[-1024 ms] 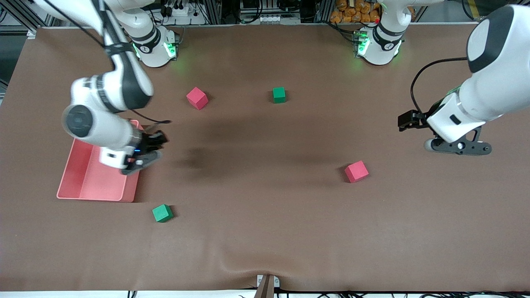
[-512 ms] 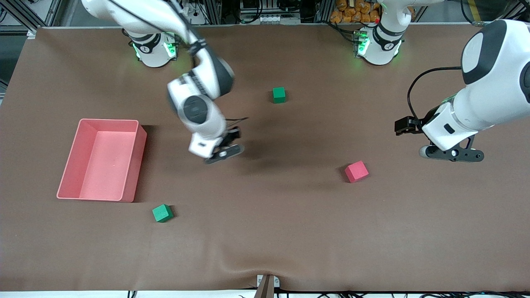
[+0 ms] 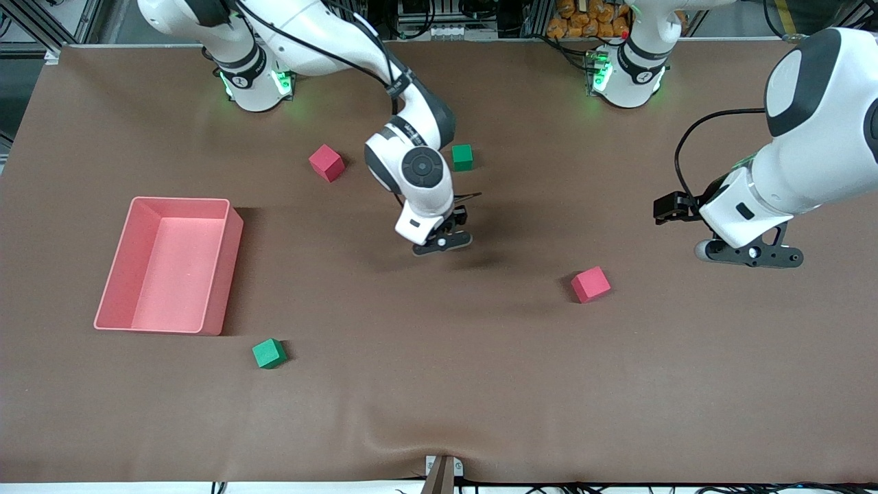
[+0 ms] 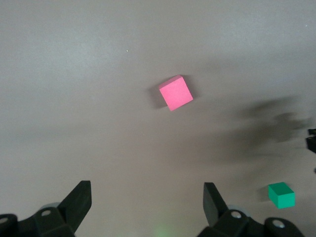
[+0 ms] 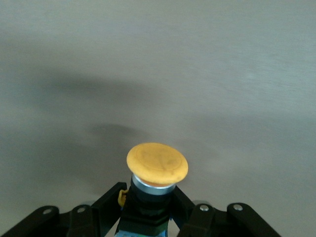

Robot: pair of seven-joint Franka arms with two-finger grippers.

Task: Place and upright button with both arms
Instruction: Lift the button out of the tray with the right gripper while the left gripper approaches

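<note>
The right gripper's [image 3: 442,241] jaws are clamping the button [image 5: 157,170] by its black body, the round orange cap pointing away from the wrist, while the left gripper's [image 3: 748,254] jaws are standing wide apart with nothing between them.

The brown table [image 3: 439,412] is filling the front view. The right arm [image 3: 411,161] is reaching from its base out over the middle of the table, its gripper hanging over bare tabletop and casting a shadow there. In the front view the button is hidden under this gripper; only the right wrist view is showing it, held above the plain surface. The left arm [image 3: 809,137] is waiting over its own end of the table, with its fingers [image 4: 79,200] spread above empty cloth.

A pink tray [image 3: 219,274] is sitting toward the right arm's end of the table. Four cubes are lying well apart. One red cube [image 3: 326,162] is resting near the right arm's base, and a second red cube [image 3: 590,284] is lying between the two grippers, nearer to the front camera. One green cube [image 3: 463,157] is sitting just beside the right arm's wrist joint in the front view, and another green cube [image 3: 269,353] is lying near the tray's corner, closest to the front camera.
</note>
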